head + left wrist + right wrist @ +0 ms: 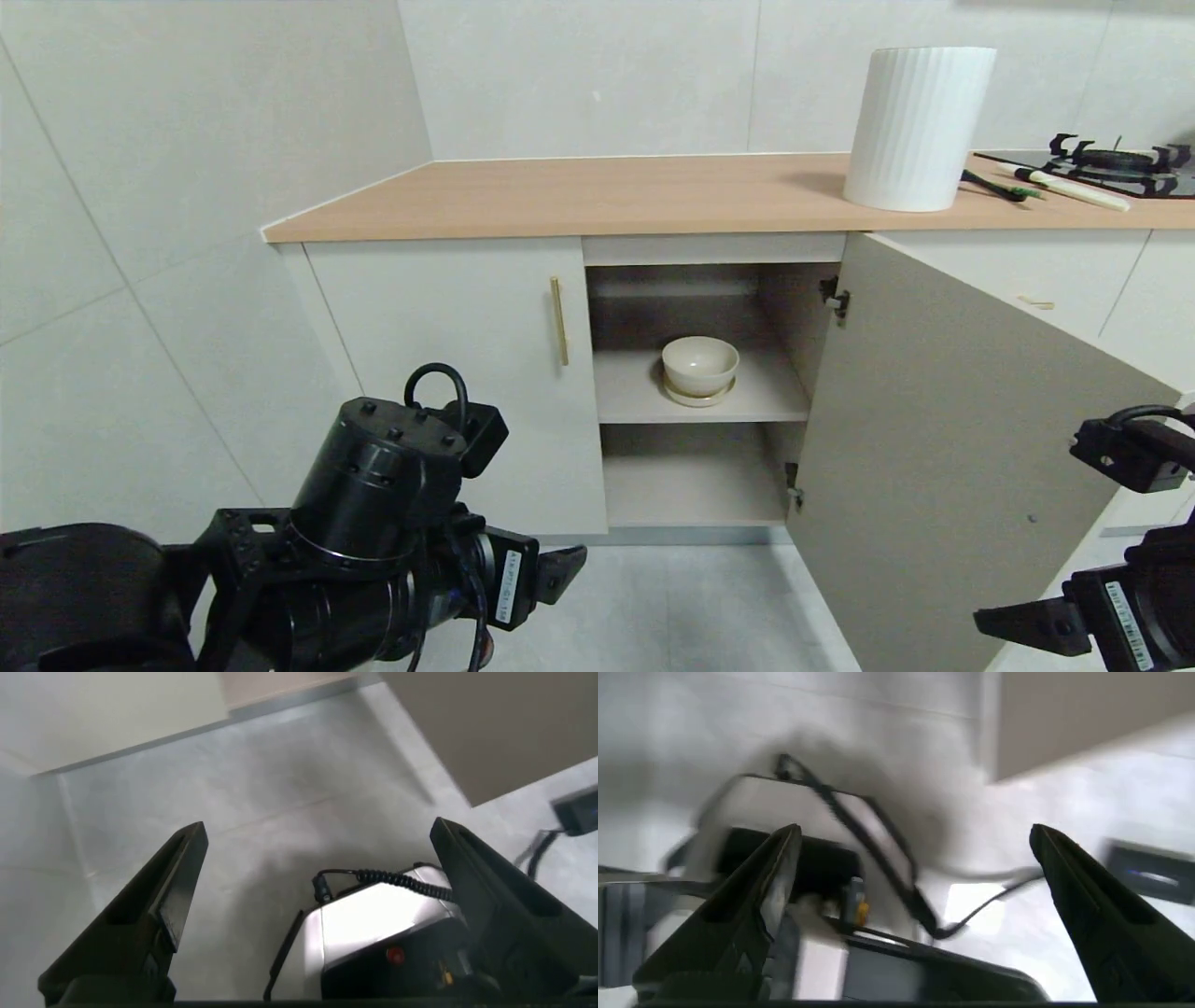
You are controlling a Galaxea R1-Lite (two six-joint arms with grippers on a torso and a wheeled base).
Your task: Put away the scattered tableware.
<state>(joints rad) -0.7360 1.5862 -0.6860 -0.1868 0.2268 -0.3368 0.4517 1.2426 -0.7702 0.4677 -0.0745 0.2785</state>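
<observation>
Left wrist view: left hand (318,831) spread wide, empty; right hand (915,831) likewise wide, empty

Bright, even light, with shade inside the open cupboard (672,313)

Your left arm (373,495) sits low at the left of the head view, wrist bent, forearm pointing forward and in toward the centre. Your left gripper (320,833) points downward; jaws spread wide, nothing between them. Your right arm (1134,597) is low at the right edge, pointing inward. Your right gripper (917,835) is also spread wide and empty. The two grippers are well apart, tips turned toward each other.
</observation>
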